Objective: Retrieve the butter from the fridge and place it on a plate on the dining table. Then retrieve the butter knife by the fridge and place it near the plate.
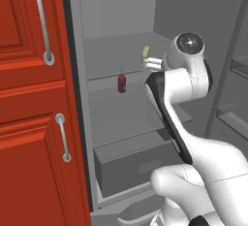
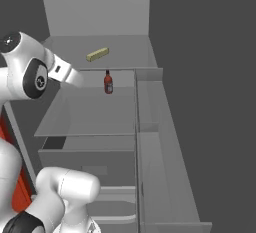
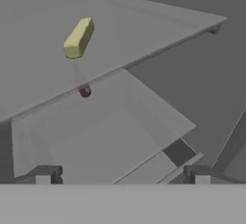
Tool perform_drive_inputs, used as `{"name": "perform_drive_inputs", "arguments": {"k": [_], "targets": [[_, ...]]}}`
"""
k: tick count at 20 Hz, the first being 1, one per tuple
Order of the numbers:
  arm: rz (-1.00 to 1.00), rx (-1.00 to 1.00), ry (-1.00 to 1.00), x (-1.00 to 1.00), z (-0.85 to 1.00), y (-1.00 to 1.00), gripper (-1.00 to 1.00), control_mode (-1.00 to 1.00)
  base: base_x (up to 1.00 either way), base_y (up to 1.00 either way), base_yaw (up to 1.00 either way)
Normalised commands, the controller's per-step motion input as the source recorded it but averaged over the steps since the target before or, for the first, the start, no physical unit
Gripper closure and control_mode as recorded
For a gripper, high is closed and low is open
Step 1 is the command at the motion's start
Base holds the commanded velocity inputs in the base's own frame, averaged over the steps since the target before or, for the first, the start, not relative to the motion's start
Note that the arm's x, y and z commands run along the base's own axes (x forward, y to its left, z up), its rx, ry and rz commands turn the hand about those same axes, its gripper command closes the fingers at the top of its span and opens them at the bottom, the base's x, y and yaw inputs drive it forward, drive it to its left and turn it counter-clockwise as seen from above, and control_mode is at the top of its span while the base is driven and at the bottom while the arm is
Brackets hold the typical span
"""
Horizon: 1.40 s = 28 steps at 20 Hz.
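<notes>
Pale-yellow rectangular butter stick (image 3: 78, 37) lay on upper grey fridge shelf (image 2: 120, 52), above small dark-red bottle (image 2: 108, 82). Jaws wide open, empty, short of it. Looked light, soft, slippery; pinch across long sides.

the fridge (image 1: 126, 118) shelves look smooth, matt grey. the butter (image 3: 78, 37) is a matt pale-yellow block. red cabinets (image 1: 29, 123) look glossy, with metal handles (image 1: 42, 21).
</notes>
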Motion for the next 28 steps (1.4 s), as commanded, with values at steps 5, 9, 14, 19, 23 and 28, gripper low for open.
{"name": "perform_drive_inputs", "arguments": {"k": [5, 9, 14, 19, 23, 28], "targets": [[0.0, 0.0, -0.21, 0.0, 0.55, 0.0, -1.0, -1.0, 0.0, 0.0, 0.0], [0.0, 0.0, -0.02, 0.18, 0.37, 0.0, -1.0, -1.0, 0.0, 0.0, 0.0], [0.0, 0.0, 0.12, 0.4, 0.13, 0.0, -1.0, -1.0, 0.0, 0.0, 0.0], [0.0, 0.0, 0.09, 0.5, 0.0, 0.0, -1.0, -1.0, 0.0, 0.0, 0.0], [0.0, 0.0, 0.01, 0.49, 0.0, 0.0, -1.0, -1.0, 0.0, 0.0, 0.0], [0.0, 0.0, 0.0, 0.46, 0.0, 0.0, -1.0, -1.0, 0.0, 0.0, 0.0]]}}
